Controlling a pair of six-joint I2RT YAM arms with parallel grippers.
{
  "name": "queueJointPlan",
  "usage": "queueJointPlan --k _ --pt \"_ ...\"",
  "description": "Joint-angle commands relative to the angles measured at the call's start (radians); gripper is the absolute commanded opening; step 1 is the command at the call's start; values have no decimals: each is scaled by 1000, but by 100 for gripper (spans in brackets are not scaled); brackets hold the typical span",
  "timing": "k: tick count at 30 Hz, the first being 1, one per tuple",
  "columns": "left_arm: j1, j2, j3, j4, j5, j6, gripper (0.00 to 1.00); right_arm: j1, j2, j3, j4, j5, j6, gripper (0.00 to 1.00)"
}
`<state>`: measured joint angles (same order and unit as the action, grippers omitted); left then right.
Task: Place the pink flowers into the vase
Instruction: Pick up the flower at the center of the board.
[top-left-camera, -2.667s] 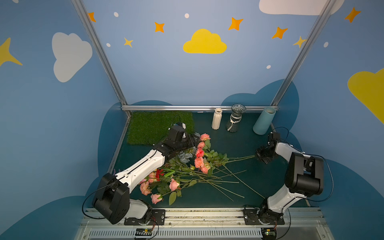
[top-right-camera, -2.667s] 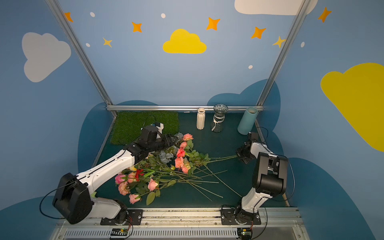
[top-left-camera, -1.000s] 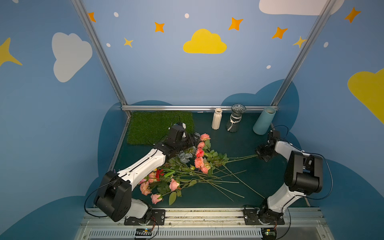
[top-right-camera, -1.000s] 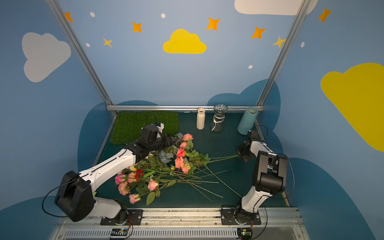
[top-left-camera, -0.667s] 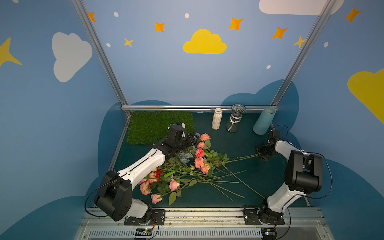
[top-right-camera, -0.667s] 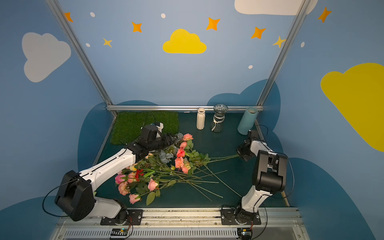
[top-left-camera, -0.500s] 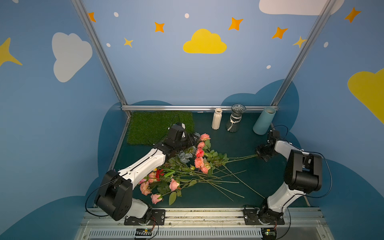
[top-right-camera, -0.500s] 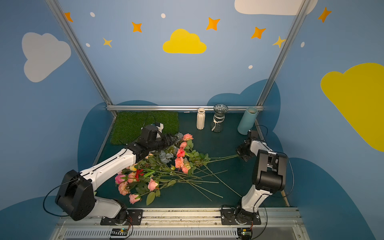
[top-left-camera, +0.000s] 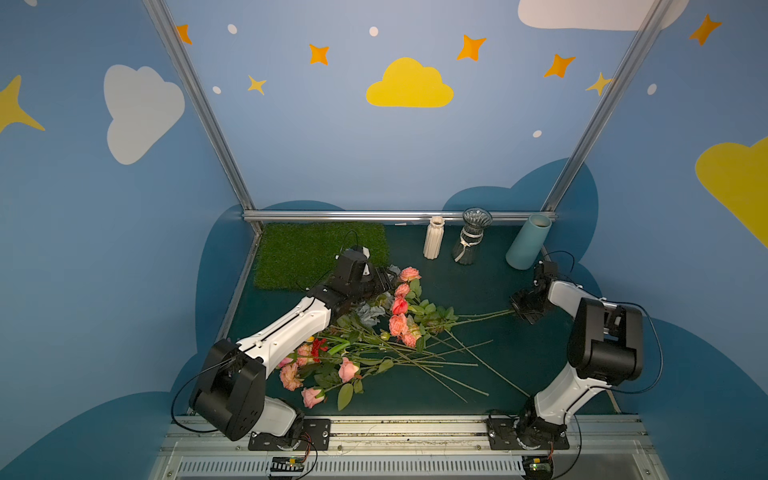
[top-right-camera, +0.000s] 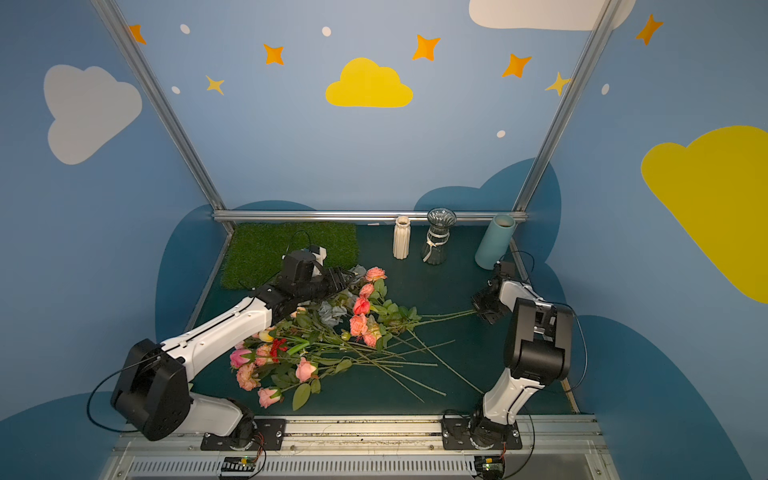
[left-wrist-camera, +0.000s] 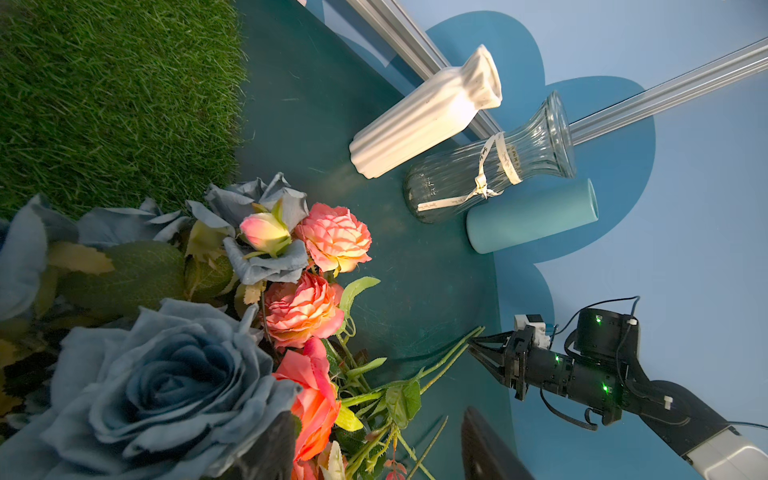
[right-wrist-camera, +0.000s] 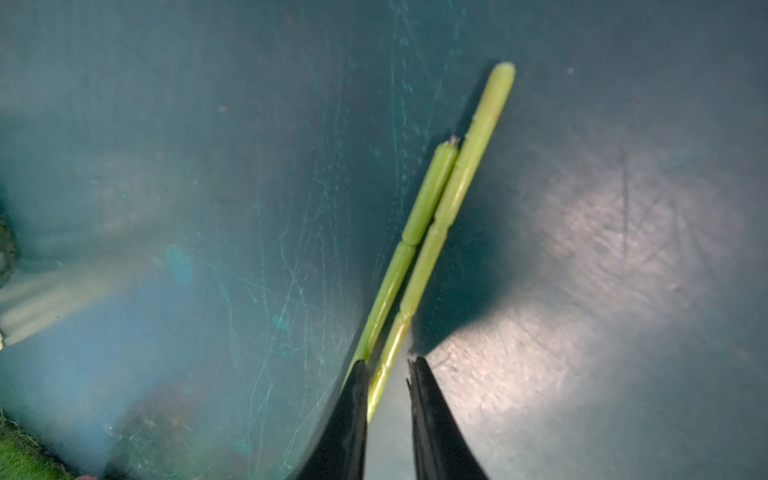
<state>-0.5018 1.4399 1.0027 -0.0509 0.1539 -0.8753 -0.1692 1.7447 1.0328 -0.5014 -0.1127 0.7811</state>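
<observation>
Booth w/ blue walls (top-left-camera: 374, 158) painted w/ clouds & stars, seen from above. A dark teal table (top-left-camera: 478, 374) fills the floor. Two white-&-black robot arms rise from a front rail. The L arm (top-left-camera: 291, 328) reaches toward the table's middle, and the R arm (top-left-camera: 602, 345) is folded up at the right edge. A green grass mat (top-left-camera: 299, 253) lies in the back-left corner.

The pink flowers (top-left-camera: 399, 324) lie flat on the table in a loose heap, from mid to front-left. Blooms are toward the L arm, and long thin stems fan toward the R side. None is in a vase. Mixed in are a grey-blue rose bunch (top-left-camera: 370, 311) & a small red carnation (top-left-camera: 319, 347).

Three vases stand upright along the back rail. The teal cylinder vase (top-left-camera: 528, 245) is rightmost, then the glass vase (top-left-camera: 469, 245) w/ a ribbon at its neck, then the white ribbed vase (top-left-camera: 433, 241).

The L gripper (top-left-camera: 382, 282) hovers low over the blooms beside the mat. Its jaws are wide apart w/ salmon blooms & stems between them; can't tell if they touch. The R gripper (right-wrist-camera: 388, 365) sits at table level at the tips of two stems, jaws a little apart. One stem runs between them against one finger (right-wrist-camera: 353, 407), w/ a gap on its other side. The 2nd stem lies just outside.
</observation>
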Motion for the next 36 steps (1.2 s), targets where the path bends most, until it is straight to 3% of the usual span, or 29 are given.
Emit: queueJointPlan --k 1,8,17,24,36 --pt "8 9 -16 15 9 -2 64 4 24 20 -38 16 -8 22" --pt "12 5 -20 16 13 -5 64 4 39 27 -32 16 -9 18" --pt "17 2 -25 20 15 -5 64 4 36 24 -28 15 -11 0" --pt "17 0 -26 22 18 -6 64 7 -33 11 -48 25 -3 0" --pt "16 -36 -3 -28 4 5 65 8 -220 -131 24 -48 168 0"
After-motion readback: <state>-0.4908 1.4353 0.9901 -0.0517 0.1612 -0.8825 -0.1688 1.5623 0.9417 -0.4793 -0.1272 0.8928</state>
